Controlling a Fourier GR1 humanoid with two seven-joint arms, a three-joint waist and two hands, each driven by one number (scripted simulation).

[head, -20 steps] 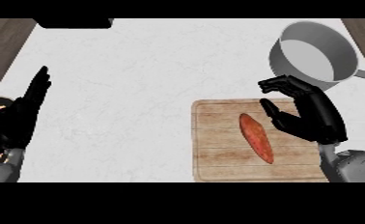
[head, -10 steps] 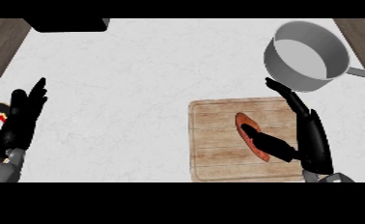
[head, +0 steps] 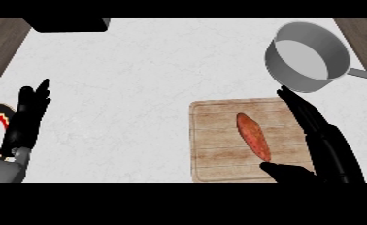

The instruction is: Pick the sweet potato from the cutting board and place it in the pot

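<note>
Your right hand [head: 326, 146] lies open over the cutting board [head: 215, 144], fingers straight beside the sweet potato [head: 253, 136], thumb below it. Your left hand [head: 25, 120] rests open at the left edge.

Orange sweet potato [head: 254, 136], tan wood-grained cutting board [head: 215, 141], grey pot [head: 307, 56], white counter [head: 143, 73].

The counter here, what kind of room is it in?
Most likely a kitchen. A grey pot stands on a pale counter, and beside it a wooden cutting board holds a sweet potato, as if laid out for cooking.
</note>
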